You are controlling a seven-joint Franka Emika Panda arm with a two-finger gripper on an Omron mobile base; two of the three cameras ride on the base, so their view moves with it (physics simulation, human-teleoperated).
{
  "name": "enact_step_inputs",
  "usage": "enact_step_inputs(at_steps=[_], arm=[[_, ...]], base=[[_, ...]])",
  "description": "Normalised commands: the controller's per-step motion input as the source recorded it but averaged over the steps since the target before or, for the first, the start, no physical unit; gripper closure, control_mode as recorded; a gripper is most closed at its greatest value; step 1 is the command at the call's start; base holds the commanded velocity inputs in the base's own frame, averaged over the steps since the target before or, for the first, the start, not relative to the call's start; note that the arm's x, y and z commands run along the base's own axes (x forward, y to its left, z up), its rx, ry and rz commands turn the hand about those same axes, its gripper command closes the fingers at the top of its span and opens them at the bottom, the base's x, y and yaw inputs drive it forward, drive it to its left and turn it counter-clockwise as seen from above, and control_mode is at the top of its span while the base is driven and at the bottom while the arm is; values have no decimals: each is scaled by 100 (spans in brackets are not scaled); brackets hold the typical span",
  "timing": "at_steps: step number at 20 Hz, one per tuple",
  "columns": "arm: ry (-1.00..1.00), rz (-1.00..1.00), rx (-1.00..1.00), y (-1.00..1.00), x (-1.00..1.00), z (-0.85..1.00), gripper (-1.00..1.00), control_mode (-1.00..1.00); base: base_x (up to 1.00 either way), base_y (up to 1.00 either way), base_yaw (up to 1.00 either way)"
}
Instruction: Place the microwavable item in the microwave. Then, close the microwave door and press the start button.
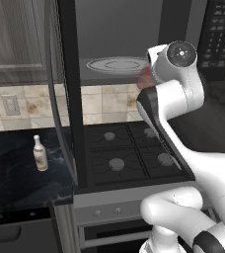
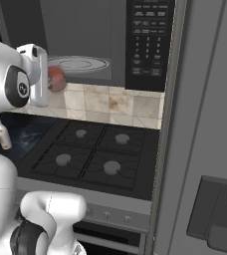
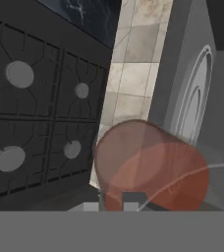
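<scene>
Tumbler [image 3: 151, 165] with reddish contents sits pinched in the gripper [image 3: 115, 204], held in the air just at the microwave's [image 2: 85, 35] front sill, above the stove [image 1: 127, 153]. Beyond it the turntable [image 1: 117, 64] lies bare, the door [image 1: 67, 94] swung open left. The arm's wrist is raised and turned sideways.

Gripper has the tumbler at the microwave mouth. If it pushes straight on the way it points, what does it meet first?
Probably the microwave's front lower edge, or the tiled wall below it; the gripper is shut on the tumbler at the opening's lower lip. Depth is unclear.
</scene>
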Motion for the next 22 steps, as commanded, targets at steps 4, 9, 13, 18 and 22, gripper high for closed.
enact_step_inputs(at_steps=[4,9,13,18,22], arm=[[-1,4,0,0,65,64,100,-100],[0,0,0,0,69,36,100,-100],[1,0,0,0,87,1,100,-100],[6,1,0,0,90,0,100,-100],[6,2,0,3,74,-4,100,-100]], base=[[0,0,0],[0,0,0],[0,0,0],[0,0,0],[0,0,0]])
